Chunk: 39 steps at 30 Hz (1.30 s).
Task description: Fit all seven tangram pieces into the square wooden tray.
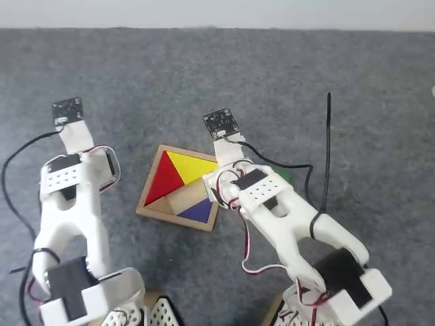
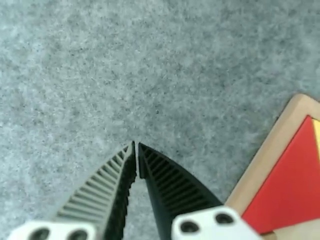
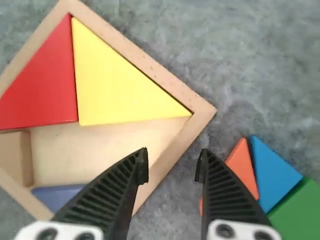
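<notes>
The counter [image 1: 204, 75] is covered in grey carpet. A square wooden tray [image 3: 150, 72] lies near its middle. At the tray's 3 o'clock, an orange triangle [image 3: 240, 165], a blue triangle [image 3: 272, 170] and a green piece [image 3: 300, 210] lie touching, side by side. A black cable [image 1: 328, 149] runs farther out toward 3 o'clock.

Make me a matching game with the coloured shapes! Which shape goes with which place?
Shapes:
1. red triangle
2. violet piece
3. orange piece

Places:
A. on the carpet, next to the blue triangle
B. in the tray, right against the yellow triangle
C. in the tray, with bare wood between it and the yellow triangle

Pairs: 1-B, 2-C, 3-A
</notes>
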{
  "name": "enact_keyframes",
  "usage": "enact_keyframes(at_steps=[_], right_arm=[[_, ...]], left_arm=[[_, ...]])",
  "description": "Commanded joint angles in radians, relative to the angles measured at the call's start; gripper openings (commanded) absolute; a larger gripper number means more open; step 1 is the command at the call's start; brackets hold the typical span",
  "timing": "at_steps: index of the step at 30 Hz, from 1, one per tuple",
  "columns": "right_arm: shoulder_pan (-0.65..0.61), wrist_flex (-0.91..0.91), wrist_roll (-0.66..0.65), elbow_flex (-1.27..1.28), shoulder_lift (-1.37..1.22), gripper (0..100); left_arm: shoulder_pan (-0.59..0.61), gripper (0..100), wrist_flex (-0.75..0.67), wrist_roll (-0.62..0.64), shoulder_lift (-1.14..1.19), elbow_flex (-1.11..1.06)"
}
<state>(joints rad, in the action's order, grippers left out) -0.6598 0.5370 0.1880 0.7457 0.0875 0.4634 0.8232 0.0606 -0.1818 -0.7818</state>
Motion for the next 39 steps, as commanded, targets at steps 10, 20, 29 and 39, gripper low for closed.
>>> enact_keyframes(at_steps=[10, 20, 29, 39], right_arm=[[0.012, -0.002, 0.025, -0.160, -0.150, 15.6], [0.019, 0.249, 0.017, -0.419, -0.309, 10.8], [0.071, 0.414, -0.143, -0.580, -0.389, 0.7], [0.111, 0.446, -0.235, -0.634, -0.377, 1.3]], left_arm=[[-0.009, 1, -0.011, 0.005, -0.011, 0.010], [-0.008, 1, -0.009, 0.003, -0.012, 0.012], [-0.008, 1, -0.009, 0.003, -0.012, 0.012], [-0.009, 1, -0.008, 0.003, -0.012, 0.012]])
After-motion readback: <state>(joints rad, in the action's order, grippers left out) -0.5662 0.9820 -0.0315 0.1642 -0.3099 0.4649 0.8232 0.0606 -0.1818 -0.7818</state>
